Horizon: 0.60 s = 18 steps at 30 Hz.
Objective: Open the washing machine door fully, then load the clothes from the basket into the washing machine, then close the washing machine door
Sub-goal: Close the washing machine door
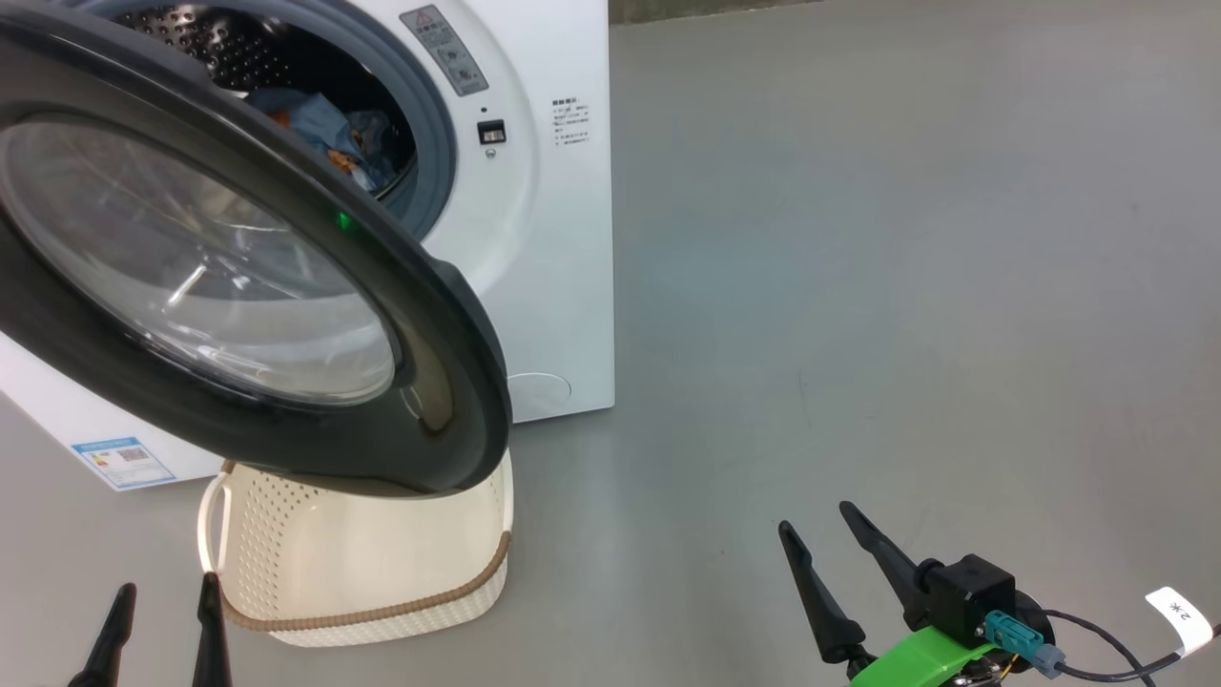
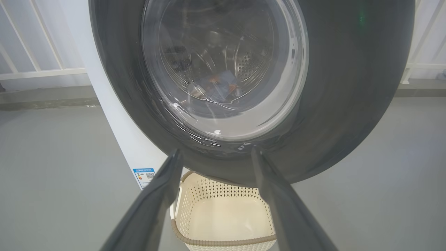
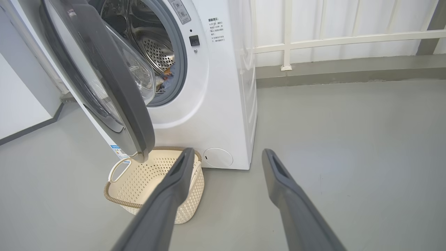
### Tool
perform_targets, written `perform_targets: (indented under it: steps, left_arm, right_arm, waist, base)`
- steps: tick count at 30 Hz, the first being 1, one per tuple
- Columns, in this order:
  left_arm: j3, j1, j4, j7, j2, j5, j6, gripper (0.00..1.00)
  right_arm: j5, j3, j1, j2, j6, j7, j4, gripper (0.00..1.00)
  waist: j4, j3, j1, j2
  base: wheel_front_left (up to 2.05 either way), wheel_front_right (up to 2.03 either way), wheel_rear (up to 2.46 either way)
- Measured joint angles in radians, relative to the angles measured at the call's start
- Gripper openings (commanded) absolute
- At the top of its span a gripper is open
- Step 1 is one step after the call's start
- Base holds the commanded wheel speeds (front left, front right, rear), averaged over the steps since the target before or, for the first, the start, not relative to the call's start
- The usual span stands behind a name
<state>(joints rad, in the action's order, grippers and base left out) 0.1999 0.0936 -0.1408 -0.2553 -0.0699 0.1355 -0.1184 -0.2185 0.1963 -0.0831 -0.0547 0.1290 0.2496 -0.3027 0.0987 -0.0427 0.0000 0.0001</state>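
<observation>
Left claw (image 1: 167, 584) sits low at the robot's left with its two dark fingers parted and nothing between them. In the left wrist view it (image 2: 215, 151) points straight at the lower rim of the washing machine door (image 2: 223, 69), near it; whether it touches I cannot tell. Right claw (image 1: 814, 515) is spread wide too, gripping nothing, over the grey floor (image 1: 906, 286) well to the right of the washing machine (image 1: 563, 239).

That door (image 1: 219, 258) stands part-way open, hinged on the machine's left. Its glass bowl bulges toward the drum and its black outer face is turned to the robot. The free edge juts out over the basket (image 1: 382, 611). From the right wrist the door (image 3: 104, 80) shows nearly edge-on.

Light-blue clothes (image 1: 324, 129) with orange spots lie inside the steel drum. The cream basket (image 3: 115, 200) sits on the floor against the machine's front, long side across it, its pale bottom showing.

Floor runs broad to the right of the machine as far as a white railing (image 3: 313, 38).

A blue energy sticker (image 1: 122, 463), a grey warning label (image 1: 444, 48) and a small block of print (image 1: 569, 121) are too small to read. A white tag (image 1: 1181, 611) on the right wrist cable bears a "2".
</observation>
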Motion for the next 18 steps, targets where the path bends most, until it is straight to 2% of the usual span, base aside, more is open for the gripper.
perform_targets:
  steps: [18]
  left_arm:
    - [-0.031,0.010,-0.001,0.000,0.007,-0.016,-0.010,1.00]
  right_arm:
    - [0.000,-0.010,0.000,0.000,0.000,0.000,0.000,1.00]
  waist:
    - [-0.001,0.012,0.0000,-0.0001]
  base:
    - [0.00,0.00,0.00]
